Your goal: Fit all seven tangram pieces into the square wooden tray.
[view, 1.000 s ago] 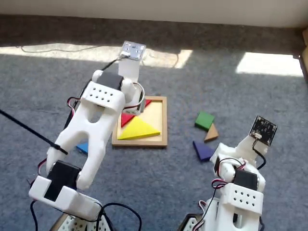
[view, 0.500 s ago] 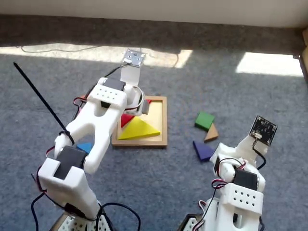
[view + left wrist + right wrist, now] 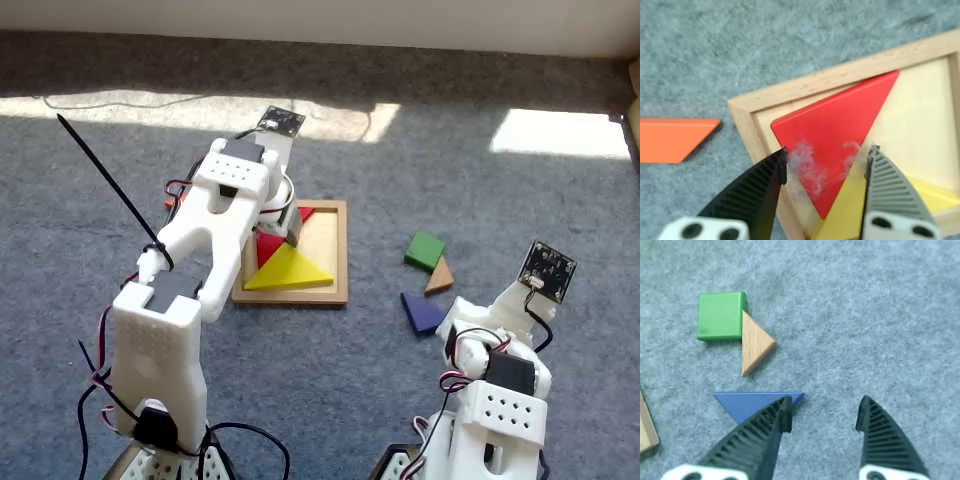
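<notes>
Yellow triangle (image 3: 842, 216) partly behind left gripper (image 3: 827, 151)

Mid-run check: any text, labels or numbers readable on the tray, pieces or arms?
No readable text. The wooden tray, red triangle and green square carry no print; any marks on the right wrist's camera board are too small to read.

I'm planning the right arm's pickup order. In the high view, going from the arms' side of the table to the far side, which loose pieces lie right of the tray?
In order: blue triangle → plain wooden triangle → green square.
</notes>
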### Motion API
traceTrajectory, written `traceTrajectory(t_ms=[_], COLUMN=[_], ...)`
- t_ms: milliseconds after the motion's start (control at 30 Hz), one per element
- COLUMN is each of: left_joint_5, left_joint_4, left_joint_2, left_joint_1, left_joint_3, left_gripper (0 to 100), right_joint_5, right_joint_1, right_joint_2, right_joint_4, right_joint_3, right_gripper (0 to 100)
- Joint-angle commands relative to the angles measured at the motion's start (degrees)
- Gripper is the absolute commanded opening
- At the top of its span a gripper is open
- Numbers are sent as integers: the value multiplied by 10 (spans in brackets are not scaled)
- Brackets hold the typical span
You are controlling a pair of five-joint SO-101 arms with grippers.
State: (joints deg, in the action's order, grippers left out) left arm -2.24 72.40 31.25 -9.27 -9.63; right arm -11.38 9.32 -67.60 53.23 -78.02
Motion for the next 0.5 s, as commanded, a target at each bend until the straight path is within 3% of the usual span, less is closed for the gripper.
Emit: traceTrajectory(t_ms=[0, 167, 467], left_joint_5=[6, 6, -11], left_joint_4=[95, 127, 155], left_joint_2=[25, 25, 25], left_joint_1=[-31, -54, -15], left_joint_3=[-68, -91, -178], left_gripper=[213, 155, 251], right_joint_5=[6, 6, 6], right_joint_1=[-6, -6, -6], right_joint_2=[-10, -10, -10], right_joint_4=[-11, -11, -11], right_joint_3=[5, 5, 5], right_gripper=[217, 217, 217])
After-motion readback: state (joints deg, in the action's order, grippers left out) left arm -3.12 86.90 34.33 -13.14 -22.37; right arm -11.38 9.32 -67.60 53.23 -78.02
